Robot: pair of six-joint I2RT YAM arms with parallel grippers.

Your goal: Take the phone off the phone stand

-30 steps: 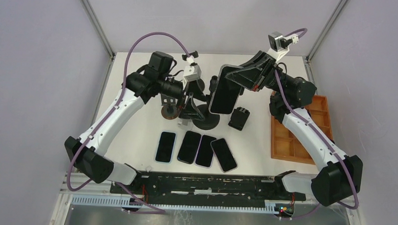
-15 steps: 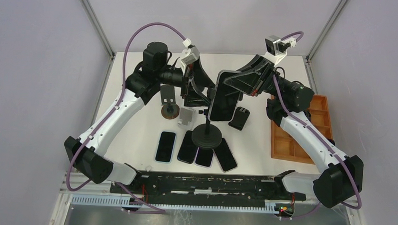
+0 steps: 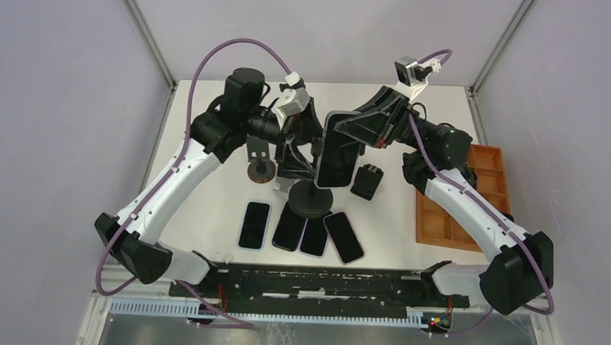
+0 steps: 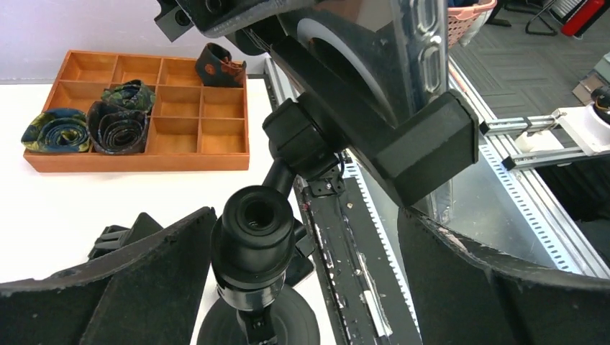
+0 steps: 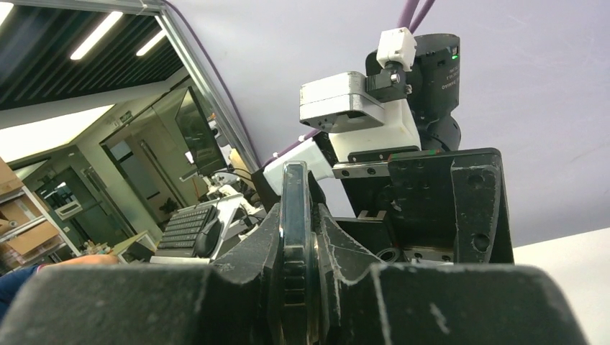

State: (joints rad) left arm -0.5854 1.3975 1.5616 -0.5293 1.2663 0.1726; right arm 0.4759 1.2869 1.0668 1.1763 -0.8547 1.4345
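The dark phone (image 3: 336, 147) stands upright, still clamped in the cradle (image 4: 431, 136) of the black phone stand. My right gripper (image 3: 358, 128) is shut on the phone's edge, and in the right wrist view its pads (image 5: 324, 237) pinch the thin phone (image 5: 293, 194). My left gripper (image 3: 292, 145) is open, its fingers (image 4: 108, 287) spread wide either side of the stand's stem knuckle (image 4: 255, 244), which sits nearer the left finger. The stand's round base (image 3: 311, 199) hangs over the far ends of the phones lying on the table.
Several phones (image 3: 300, 230) lie in a row near the front. A small black box (image 3: 367, 181) sits right of the stand, and a small brown-based holder (image 3: 258, 167) sits left of it. An orange compartment tray (image 3: 455, 201) at the right edge holds rolled bands (image 4: 115, 122).
The phone and stand have shifted left and toward the front; the base now overlaps the row of phones. My left gripper rose a little to the stem. The right gripper kept its hold.
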